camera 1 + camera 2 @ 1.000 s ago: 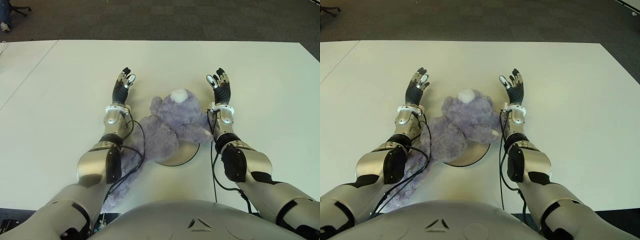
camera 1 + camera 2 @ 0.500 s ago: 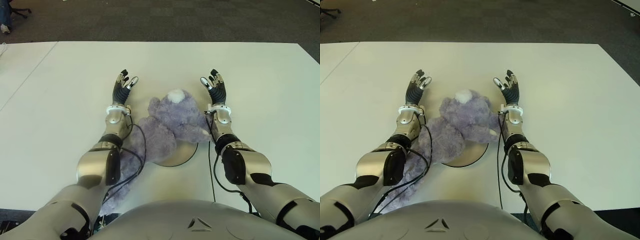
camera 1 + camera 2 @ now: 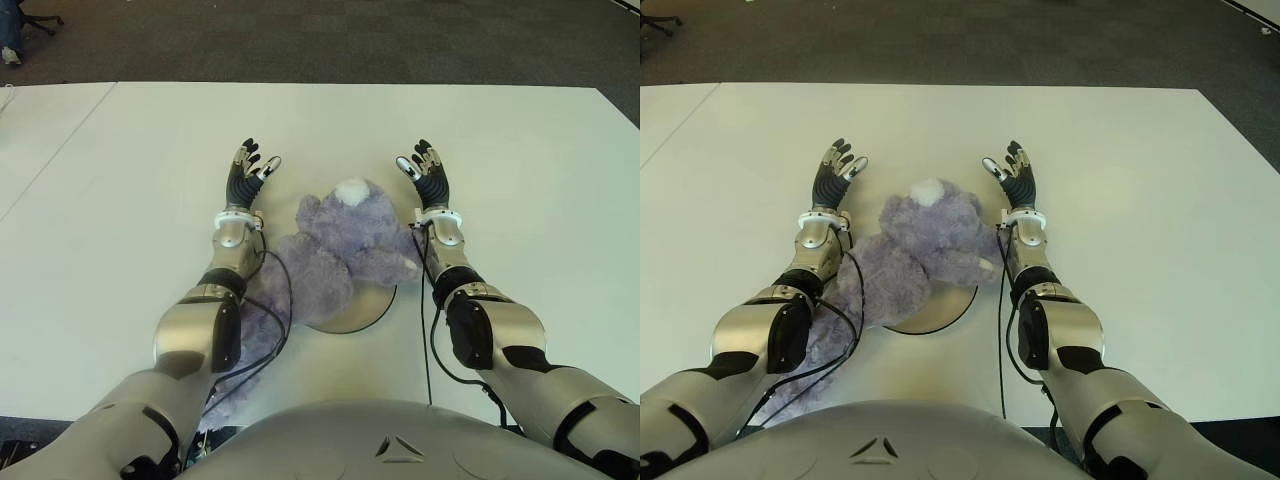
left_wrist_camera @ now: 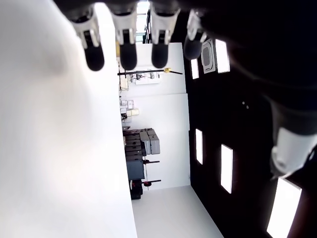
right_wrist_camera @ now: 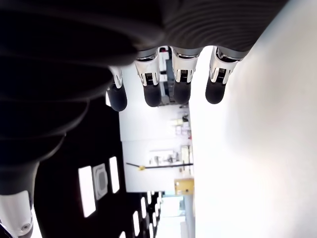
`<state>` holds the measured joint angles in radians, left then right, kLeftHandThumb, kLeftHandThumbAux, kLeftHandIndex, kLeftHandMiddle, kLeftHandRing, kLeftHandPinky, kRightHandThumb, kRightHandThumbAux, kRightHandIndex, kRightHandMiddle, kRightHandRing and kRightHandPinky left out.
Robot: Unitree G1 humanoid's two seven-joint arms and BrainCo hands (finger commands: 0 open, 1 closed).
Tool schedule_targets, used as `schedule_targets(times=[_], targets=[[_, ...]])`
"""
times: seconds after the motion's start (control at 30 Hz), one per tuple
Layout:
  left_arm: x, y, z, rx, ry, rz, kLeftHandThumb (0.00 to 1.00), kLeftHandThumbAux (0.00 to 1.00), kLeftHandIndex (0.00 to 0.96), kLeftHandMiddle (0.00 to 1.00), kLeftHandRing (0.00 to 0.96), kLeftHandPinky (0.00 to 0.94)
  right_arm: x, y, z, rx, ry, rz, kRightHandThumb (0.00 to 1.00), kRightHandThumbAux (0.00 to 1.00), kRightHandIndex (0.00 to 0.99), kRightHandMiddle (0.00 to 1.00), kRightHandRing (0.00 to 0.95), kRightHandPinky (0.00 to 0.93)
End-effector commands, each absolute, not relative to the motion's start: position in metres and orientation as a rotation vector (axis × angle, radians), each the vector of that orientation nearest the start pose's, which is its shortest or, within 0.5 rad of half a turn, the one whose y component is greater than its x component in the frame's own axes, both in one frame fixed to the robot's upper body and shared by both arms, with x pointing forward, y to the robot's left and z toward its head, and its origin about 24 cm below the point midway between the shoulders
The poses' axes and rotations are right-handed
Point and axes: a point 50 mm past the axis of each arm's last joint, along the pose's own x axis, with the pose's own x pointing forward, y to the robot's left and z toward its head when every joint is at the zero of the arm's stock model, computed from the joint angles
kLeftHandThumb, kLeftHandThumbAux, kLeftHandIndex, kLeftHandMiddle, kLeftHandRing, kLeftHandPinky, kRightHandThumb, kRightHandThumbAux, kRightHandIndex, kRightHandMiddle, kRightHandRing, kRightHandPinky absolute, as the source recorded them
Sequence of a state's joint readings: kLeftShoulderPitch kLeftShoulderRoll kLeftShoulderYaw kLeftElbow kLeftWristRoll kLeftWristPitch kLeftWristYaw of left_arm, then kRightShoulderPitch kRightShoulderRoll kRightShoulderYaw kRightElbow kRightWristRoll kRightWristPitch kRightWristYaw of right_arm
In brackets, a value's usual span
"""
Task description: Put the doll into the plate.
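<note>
A fluffy purple doll (image 3: 335, 245) with a white spot on its head lies across a beige round plate (image 3: 362, 310) near the table's front edge; part of its body trails off the plate toward my left arm. My left hand (image 3: 247, 170) stands to the doll's left, fingers spread and holding nothing. To the doll's right my right hand (image 3: 425, 172) is likewise open, palm turned toward the doll. Both wrist views show straight fingers (image 4: 128, 47) with nothing between them.
The white table (image 3: 120, 180) stretches wide around the doll and ends at dark carpet (image 3: 330, 40) beyond. Black cables (image 3: 275, 300) run along both forearms close to the doll.
Both hands have turned slightly inward toward the doll, and the right hand has shifted a little nearer to it. The doll and plate have barely moved.
</note>
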<state>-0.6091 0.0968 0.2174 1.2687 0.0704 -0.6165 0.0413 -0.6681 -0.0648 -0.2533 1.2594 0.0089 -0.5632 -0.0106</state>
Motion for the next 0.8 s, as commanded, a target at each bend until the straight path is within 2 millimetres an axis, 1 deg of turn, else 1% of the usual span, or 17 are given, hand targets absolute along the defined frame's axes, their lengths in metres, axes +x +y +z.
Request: schedule_targets(times=[0.03,0.27,0.5,0.67,0.8], targets=[[0.2737,0.1716,-0.0699,0.030,0.383,0.083,0.000,0.567,0.063,0.104,0.104,0.135,0.2793,-0.1618,-0.0709,0.088,0.443,-0.110,0.000,0.648,0.080,0.064,0.043,0.076],[0.2747,0.1721,-0.0692,0.003,0.383,0.084,0.000,0.572,0.071,0.115,0.113,0.146,0.2793,-0.1604,-0.0714,0.095,0.449,-0.112,0.000,0.704,0.095,0.087,0.069,0.106],[0.2763,0.1712,-0.0686,-0.011,0.387,0.096,0.000,0.583,0.071,0.109,0.110,0.141,0.2789,-0.1597,-0.0725,0.076,0.466,-0.115,0.000,0.786,0.106,0.102,0.090,0.116],[0.2767,0.1713,-0.0691,-0.010,0.398,0.100,0.000,0.583,0.068,0.106,0.108,0.134,0.2791,-0.1594,-0.0726,0.057,0.470,-0.119,0.000,0.798,0.108,0.105,0.095,0.124],[0.2769,0.1720,-0.0697,-0.013,0.412,0.103,0.000,0.611,0.066,0.106,0.108,0.141,0.2796,-0.1586,-0.0724,0.046,0.473,-0.120,0.000,0.812,0.102,0.106,0.099,0.123]])
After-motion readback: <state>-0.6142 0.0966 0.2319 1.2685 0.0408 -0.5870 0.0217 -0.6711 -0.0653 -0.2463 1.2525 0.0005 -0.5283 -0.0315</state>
